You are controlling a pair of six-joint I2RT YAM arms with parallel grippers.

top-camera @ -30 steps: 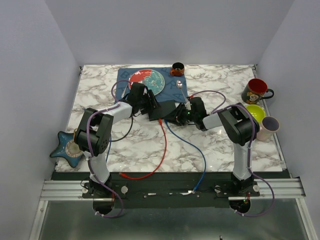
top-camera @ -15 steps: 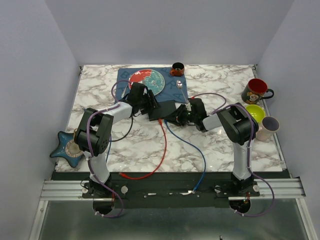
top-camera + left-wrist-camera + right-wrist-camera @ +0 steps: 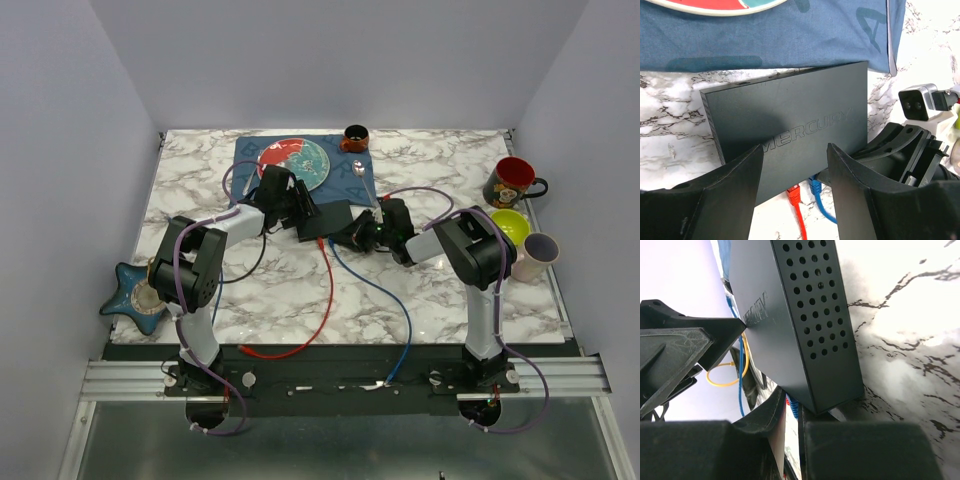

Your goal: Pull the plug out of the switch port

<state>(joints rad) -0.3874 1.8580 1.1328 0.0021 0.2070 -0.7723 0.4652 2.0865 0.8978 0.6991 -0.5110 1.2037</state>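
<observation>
Right tool (image 3: 358, 236) has stayed put over the last second at the right end of the switch (image 3: 790, 115), and its jaws have narrowed. Nothing else seems to have budged.

Nearest the arm bases, a red cable (image 3: 330, 300) and a blue cable (image 3: 408, 330) run up the marble counter (image 3: 440, 300) to the switch's near edge. There the red plug (image 3: 793, 192) and blue plug (image 3: 815, 187) sit side by side.

From the right wrist, that tool's fingers are down to a thin slit with a bit of blue showing in it. Can't tell if they're actually pinching the blue plug or just sitting next to it, since that spot is dark and cut off by the tool itself.

Left tool (image 3: 795, 150) is spread wide over the switch's left end, fingers above the lid. Touching or hovering, hard to say.

The switch lies flat mid-counter between the two tools, its far edge right by the blue placemat (image 3: 790, 40), which carries a red-and-teal plate (image 3: 296, 162). Most of the port row is hidden behind the fingers.
</observation>
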